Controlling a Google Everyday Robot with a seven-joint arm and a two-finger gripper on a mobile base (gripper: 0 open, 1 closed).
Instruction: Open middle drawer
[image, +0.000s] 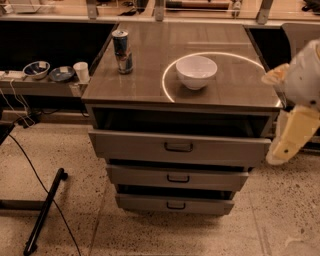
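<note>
The middle drawer (177, 178) is the second of three grey-beige drawers in a cabinet at the centre of the camera view. It has a shallow flat front and a small dark handle (178, 178). Its front stands a little forward of the cabinet body, with a dark gap above it. The taller top drawer (179, 147) sticks out further, and the lowest drawer (176, 204) sits below. My gripper (289, 140) hangs at the right edge of the view, beside the cabinet's right corner, at about the height of the top drawer and well apart from the middle drawer's handle.
On the cabinet top (150, 75) stand a white bowl (195, 71) and a drink can (121, 51). A low shelf at the left holds small bowls (36, 69) and a cup (81, 71). Cables and a black bar (45, 210) lie on the speckled floor at the left.
</note>
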